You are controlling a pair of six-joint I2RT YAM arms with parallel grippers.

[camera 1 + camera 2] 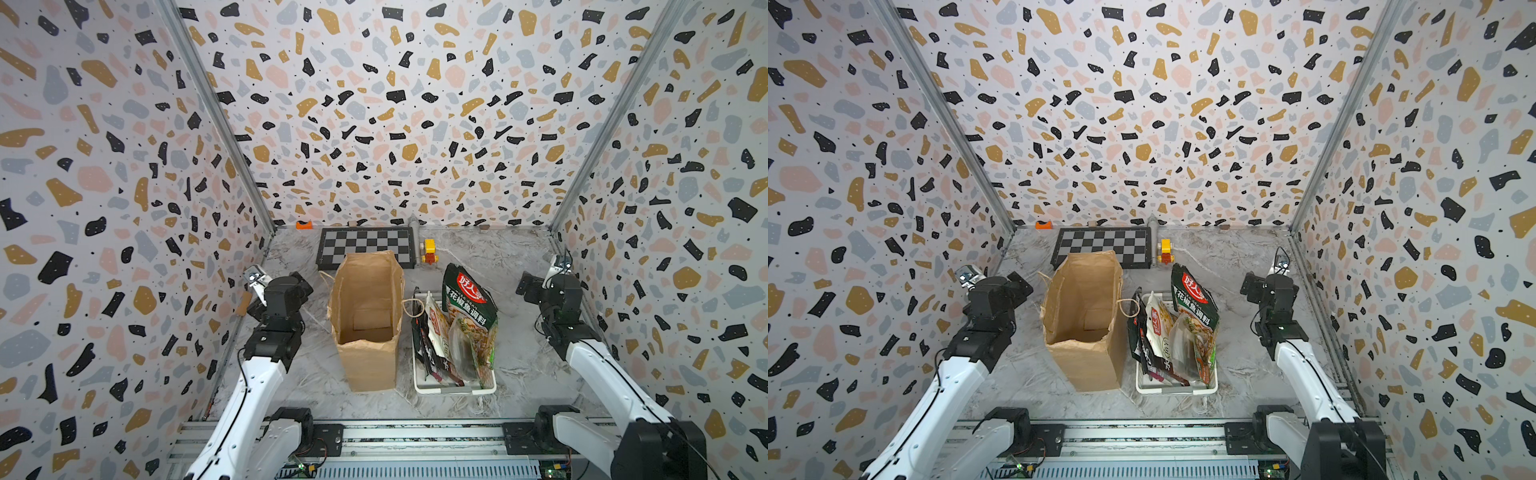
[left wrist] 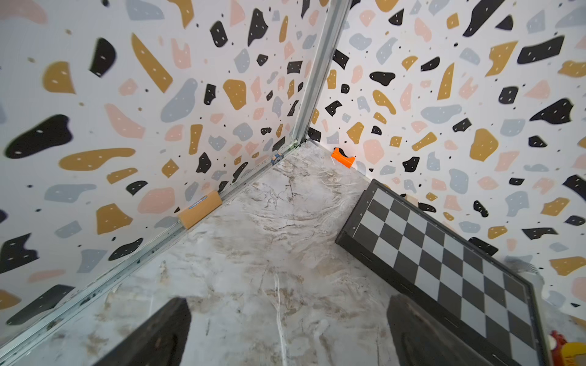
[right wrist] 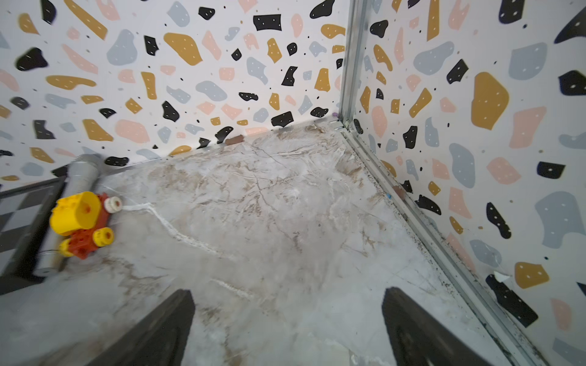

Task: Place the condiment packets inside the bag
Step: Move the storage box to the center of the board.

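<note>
Aluminium rail (image 1: 415, 434) along the front edge, carrying both arm bases. Left arm (image 1: 266, 365): raised at the table's left side, beside the bag and apart from it; left fingers (image 2: 158, 336) spread wide in the left wrist view, with nothing between them but bare marble-pattern table (image 2: 269, 253). Right arm (image 1: 590, 353): raised at the right side, well apart from the basket; right fingers (image 3: 421, 329) likewise spread wide over bare table, holding nothing. Bag (image 1: 368, 332): brown kraft paper, creased, standing upright at mid-table with its mouth open, one cord handle (image 1: 413, 309) looping toward the basket; seen in both top views. White basket (image 1: 455, 390): just right of the bag, holding the condiment packets (image 1: 1177, 332), which stand on edge and lean together, all outside the bag. Contents: large dark-green packet (image 1: 469, 303) with red logo, tallest, at the back right; cream-red packet (image 1: 436, 324); black-red packet (image 1: 432, 359) nearest the bag; clear-green packet (image 1: 473, 345) in front. Chessboard (image 1: 365, 245): flat against the back wall, behind the bag. Yellow-and-red toy (image 3: 82, 221): just right of the chessboard, with a grey cylinder (image 3: 82, 172) between them. Orange piece (image 2: 342, 157): at the foot of the back wall, near the left corner. Tan block (image 2: 199, 209): at the foot of the left wall.
</note>
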